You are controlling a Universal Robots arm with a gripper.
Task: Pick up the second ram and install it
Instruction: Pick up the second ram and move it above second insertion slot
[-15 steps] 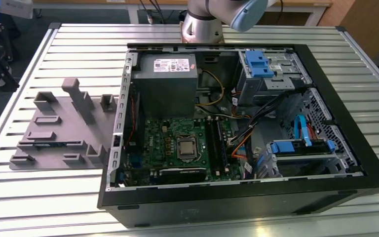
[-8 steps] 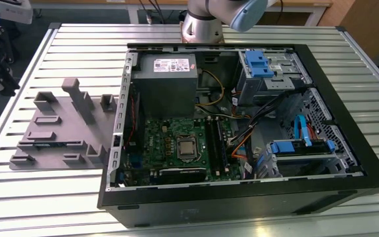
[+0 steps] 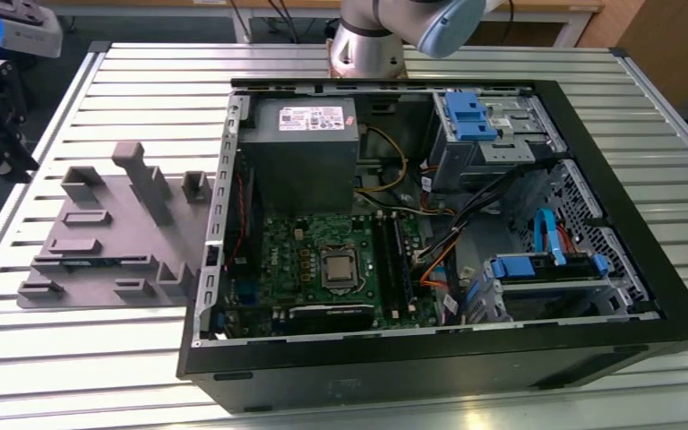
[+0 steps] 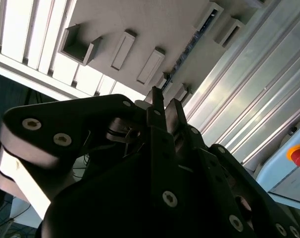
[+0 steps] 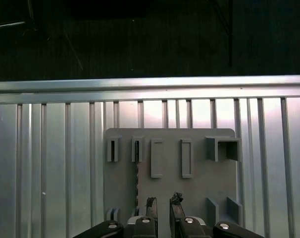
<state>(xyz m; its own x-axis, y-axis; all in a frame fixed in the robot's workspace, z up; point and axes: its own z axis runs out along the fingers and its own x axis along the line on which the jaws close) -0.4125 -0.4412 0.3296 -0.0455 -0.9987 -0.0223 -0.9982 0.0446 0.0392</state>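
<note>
Checking in from the remote station. The gripper [image 5: 163,203] hangs over the gray tray [image 3: 105,224] that sits on the slatted metal table [image 3: 141,90], at the exterior view's left of the open PC case [image 3: 440,358]. Its fingers [image 5: 151,202] are released, with a narrow gap between them, and in both wrist views I can see bare tray through that gap, so it's holding nothing. The second ram [image 5: 136,181] is in the tray, standing on its edge in one of the long slots. It shows as a thin dark strip in the first wrist view, just off to one side of the fingertips and not between them. In the second wrist view the gripper [image 4: 166,106] points at the tray [image 4: 140,25] from above, and the same dark strip [image 4: 184,52] runs along the slot beyond the fingertips. From the exterior camera the stick [image 3: 93,262] shows as a dark line low in the tray, between the upright blocks. The case lies on its side with the panel off. Inside it are the green motherboard [image 3: 308,260] with the CPU socket [image 3: 340,269], the gray power supply [image 3: 302,148] above it, two drive cages with blue plastic parts [image 3: 476,121] on the exterior view's right, and a bundle of cables [image 3: 440,206] in between. Can't tell from here whether the black memory slots beside the socket have a stick in them.
</note>
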